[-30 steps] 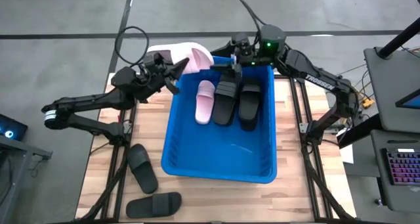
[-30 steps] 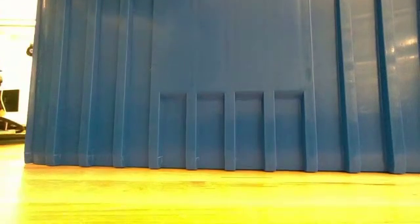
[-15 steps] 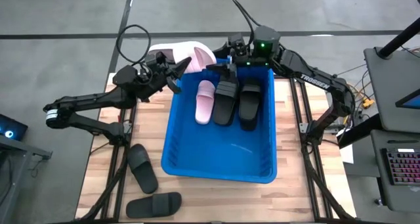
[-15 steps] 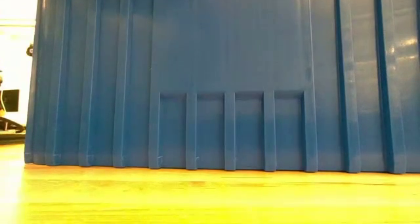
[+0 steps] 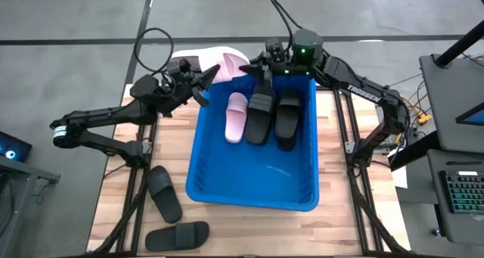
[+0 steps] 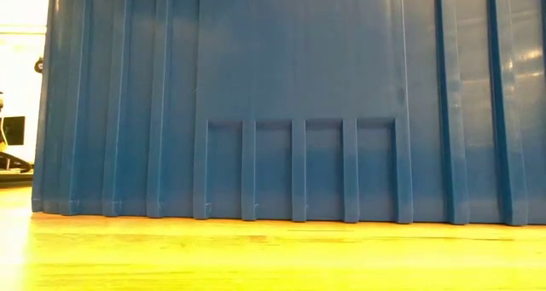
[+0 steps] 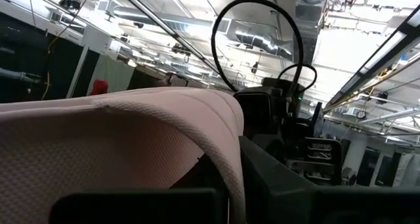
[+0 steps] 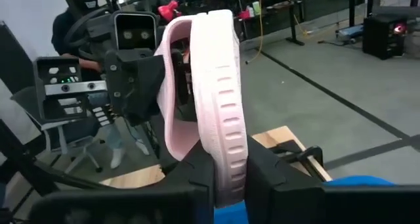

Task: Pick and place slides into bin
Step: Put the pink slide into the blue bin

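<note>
A pale pink slide [image 5: 224, 61] is held on edge in the air over the far left corner of the blue bin [image 5: 198, 148], between both grippers. My left gripper [image 5: 204, 79] is shut on it from the left, and my right gripper [image 5: 250, 67] is shut on its other end from the right. Inside the bin, another pink slide [image 5: 236, 116] and two black slides [image 5: 274, 114] lie flat on the floor. The low view shows only the bin's wall [image 6: 299, 95]. My left gripper holds the pink slide by its wide strap [image 8: 165, 99], coming level from the table's left. A dark finger [image 8: 181, 69] shows between strap and sole. The slide is lifted clear, standing on its edge. My right gripper pinches the slide's sole [image 8: 228, 159] near one end between its two fingers [image 8: 197, 175], which come from the table's right side and lie across the sole's thickness. The slide stands on edge beyond the fingers, clear of the bin.
Two black slides [image 5: 163, 193] [image 5: 178, 234] lie on the wooden table at the near left, beside the bin. A person sits at a station [image 8: 79, 27] beyond the table. Monitors and a keyboard [image 5: 461, 190] stand to the right of the table.
My right gripper has moved a little toward the table's left, to the pink slide, and has shut on the slide's end. My left gripper has kept still with the slide held in the air.
</note>
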Available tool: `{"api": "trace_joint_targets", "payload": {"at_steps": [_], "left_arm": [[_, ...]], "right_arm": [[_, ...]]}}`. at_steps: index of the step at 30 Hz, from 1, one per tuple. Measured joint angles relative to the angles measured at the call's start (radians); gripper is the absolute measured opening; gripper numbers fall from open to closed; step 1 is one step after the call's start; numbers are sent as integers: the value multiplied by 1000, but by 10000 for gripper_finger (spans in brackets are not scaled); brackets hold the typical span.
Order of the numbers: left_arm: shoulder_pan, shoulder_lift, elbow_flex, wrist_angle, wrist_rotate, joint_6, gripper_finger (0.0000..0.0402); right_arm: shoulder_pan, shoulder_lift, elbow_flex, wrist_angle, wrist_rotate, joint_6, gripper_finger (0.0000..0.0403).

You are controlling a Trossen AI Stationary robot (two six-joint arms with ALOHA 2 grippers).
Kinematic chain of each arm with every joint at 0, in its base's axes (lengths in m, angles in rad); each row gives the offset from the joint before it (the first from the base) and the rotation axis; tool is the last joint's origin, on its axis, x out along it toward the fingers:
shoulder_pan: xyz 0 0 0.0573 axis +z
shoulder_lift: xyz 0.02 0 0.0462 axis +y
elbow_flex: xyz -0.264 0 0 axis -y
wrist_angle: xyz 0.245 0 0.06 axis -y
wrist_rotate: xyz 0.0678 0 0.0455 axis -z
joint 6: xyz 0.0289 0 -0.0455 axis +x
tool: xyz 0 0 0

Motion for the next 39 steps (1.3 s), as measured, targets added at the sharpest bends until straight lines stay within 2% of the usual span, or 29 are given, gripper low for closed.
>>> {"api": "trace_joint_targets", "payload": {"at_steps": [3, 6, 13, 17, 20, 24, 29, 34, 39], "left_arm": [[0, 1, 0, 5, 0, 12, 5], [0, -1, -3, 3, 4, 97, 30], [-2, -43, -4, -18, 17, 294, 149], [-2, -84, -3, -123, 16, 363, 215], [-1, -129, 5, -195, 2, 378, 247], [0, -170, -1, -260, 0, 440, 262], [-5, -192, 6, -337, 2, 606, 262], [-7, -150, 4, -344, 2, 655, 262], [-34, -74, 5, -346, 1, 921, 262]], "right_arm": [[0, 0, 0, 2, 1, 7, 33], [0, 0, 0, -2, 0, 46, 32], [-34, -21, 2, -103, -12, 123, 32], [-72, -28, 3, -175, -21, 174, 31], [-110, -26, -3, -262, -38, 175, 31], [-155, -27, -3, -333, -56, 184, 31], [-218, -24, -2, -380, -210, 285, 31], [-246, -18, -1, -374, -297, 353, 31], [-250, -13, -1, -393, -384, 411, 31]]}}
